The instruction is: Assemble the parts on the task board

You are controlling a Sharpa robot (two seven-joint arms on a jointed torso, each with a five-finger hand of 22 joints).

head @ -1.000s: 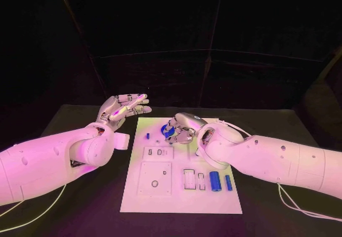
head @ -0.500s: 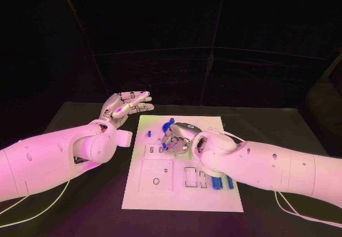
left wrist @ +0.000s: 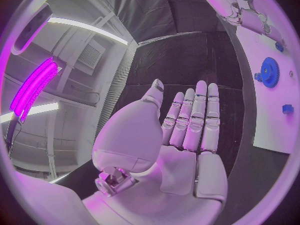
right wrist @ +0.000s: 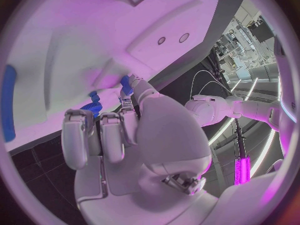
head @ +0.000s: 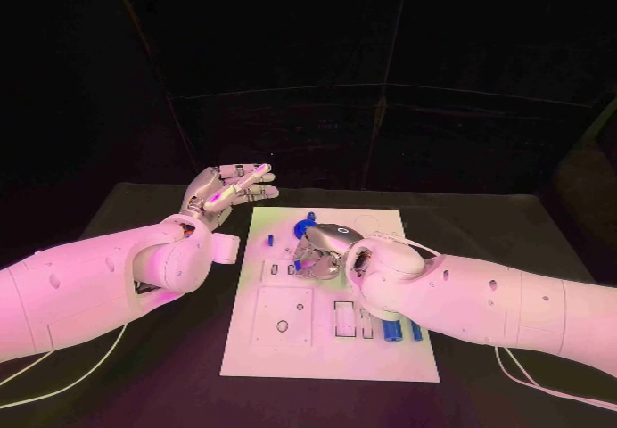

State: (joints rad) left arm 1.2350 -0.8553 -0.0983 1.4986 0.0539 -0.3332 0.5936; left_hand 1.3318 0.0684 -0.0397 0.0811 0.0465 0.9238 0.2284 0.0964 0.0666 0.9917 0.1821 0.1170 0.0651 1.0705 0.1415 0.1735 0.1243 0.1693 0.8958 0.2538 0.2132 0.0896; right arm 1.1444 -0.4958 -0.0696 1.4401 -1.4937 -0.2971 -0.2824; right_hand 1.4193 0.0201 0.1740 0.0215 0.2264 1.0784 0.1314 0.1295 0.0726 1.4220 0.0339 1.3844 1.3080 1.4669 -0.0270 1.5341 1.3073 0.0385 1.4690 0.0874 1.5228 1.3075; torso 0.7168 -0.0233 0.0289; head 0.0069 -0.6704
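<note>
- The right hand [head: 322,252] has come down from the far end of the task board [head: 386,357] to its middle over the last second. It now hovers low over the small slots there.
- The right hand pinches a small blue part [right wrist: 94,106] at its fingertips, close above the board's surface in the right wrist view. Judgement: it is lining the piece up for insertion; seating is not yet done.
- The blue gear [head: 308,223], partly covered by that hand a second ago, is still partly covered and sits in the same spot near the board's far edge.
- The left hand [head: 227,192] has stayed raised beside the board's far left corner, fingers straight and apart, holding nothing.
- Two blue cylinders [head: 390,331] lie in the board's near-right area, partly covered by the right arm.
- Hidden: the right hand screens the target slot from above, and whether the part touches the board cannot be told.
- The counter [head: 154,392] carries the board.
</note>
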